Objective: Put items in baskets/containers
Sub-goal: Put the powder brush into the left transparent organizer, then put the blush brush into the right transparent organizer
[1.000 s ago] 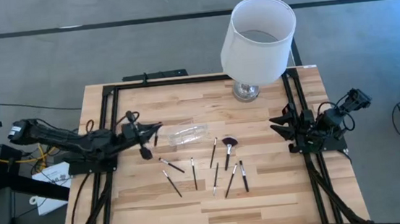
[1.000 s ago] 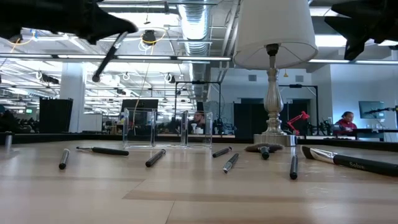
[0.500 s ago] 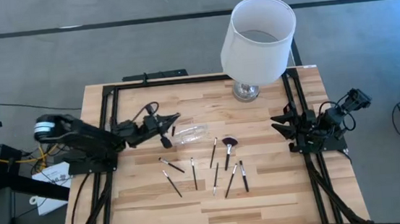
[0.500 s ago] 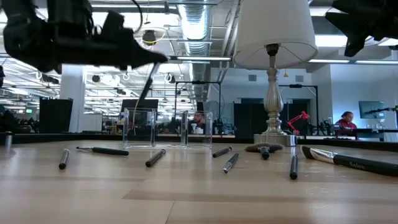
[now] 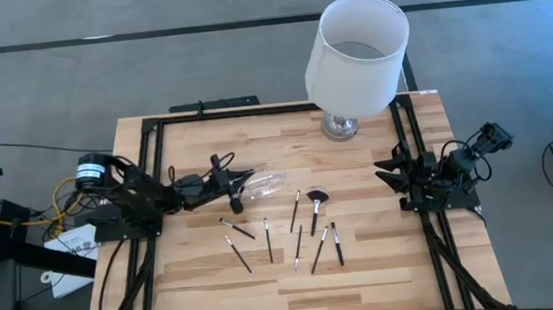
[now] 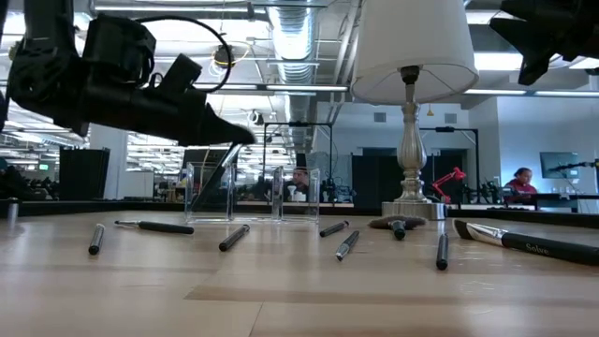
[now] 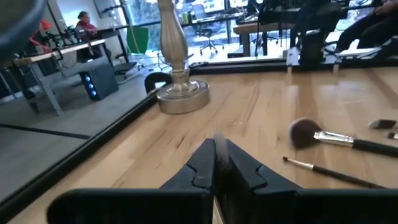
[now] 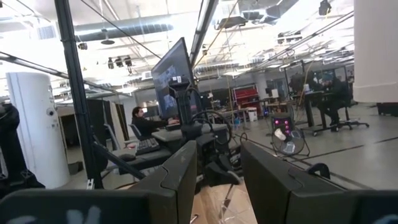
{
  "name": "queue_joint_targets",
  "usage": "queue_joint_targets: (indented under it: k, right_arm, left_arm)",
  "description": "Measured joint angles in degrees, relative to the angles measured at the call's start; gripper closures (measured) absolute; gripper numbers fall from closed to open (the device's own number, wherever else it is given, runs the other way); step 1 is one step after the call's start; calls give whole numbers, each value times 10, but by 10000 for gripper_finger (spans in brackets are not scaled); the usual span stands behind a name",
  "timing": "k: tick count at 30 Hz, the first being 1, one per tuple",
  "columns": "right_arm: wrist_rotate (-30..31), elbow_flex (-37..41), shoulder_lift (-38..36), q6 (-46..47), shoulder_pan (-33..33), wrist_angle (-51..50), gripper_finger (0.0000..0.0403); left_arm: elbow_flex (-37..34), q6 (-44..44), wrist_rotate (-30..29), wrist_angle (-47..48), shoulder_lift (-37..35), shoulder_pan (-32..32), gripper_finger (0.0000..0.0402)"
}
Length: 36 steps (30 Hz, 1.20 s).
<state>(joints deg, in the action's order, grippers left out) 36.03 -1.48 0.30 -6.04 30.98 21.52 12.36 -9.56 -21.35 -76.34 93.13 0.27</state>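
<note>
My left gripper (image 5: 248, 175) reaches level over the table's left half, shut on a thin dark brush (image 6: 228, 157). Its fingertips stand just at the left end of the clear container (image 5: 264, 184), which stands upright on the wood. Several more brushes (image 5: 268, 226) lie flat on the table nearer the front, one with a fluffy head (image 5: 318, 195). My right gripper (image 5: 383, 173) waits at the table's right edge, raised and open (image 8: 219, 171), with nothing between its fingers. My left gripper pinches the brush by its upper end (image 6: 240, 143) between the tips of its two shut fingers (image 7: 205, 163), which come level from the table's left. The brush hangs slanting down below the fingertips, its lower end (image 6: 221, 169) clear of the table, by the container's left end.
A lamp with a white shade (image 5: 355, 43) and a silver base (image 5: 339, 124) stands at the table's far edge, right of centre. Black frame rails (image 5: 151, 156) run along the left, right and far sides. Bare wood lies toward the near edge.
My left gripper has come down and moved toward the table's right, up to the clear container's left end, carrying the brush, which still hangs slanting below the fingertips. The gripper stays shut.
</note>
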Motion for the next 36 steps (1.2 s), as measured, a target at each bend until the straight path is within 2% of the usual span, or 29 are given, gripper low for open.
queue_joint_targets:
  k: [5,13,18,21,25,30,36]
  right_arm:
    - [0,0,0,10,0,0,288]
    - [0,0,0,11,0,0,288]
    - [-7,0,12,80,0,-26,288]
    - [-4,0,24,86,-1,-24,288]
    - [-6,0,65,140,-15,-21,287]
    - [-8,0,142,205,-68,42,276]
    - [-67,0,263,273,-150,129,248]
  left_arm:
    - [0,0,-1,4,-13,0,370]
    - [0,30,-1,20,-14,0,317]
    - [0,30,-1,20,-23,0,293]
    - [0,23,-21,21,-54,0,282]
    - [0,23,-46,36,-118,0,262]
    - [0,23,-23,91,-209,0,236]
    - [0,23,-10,141,-277,0,226]
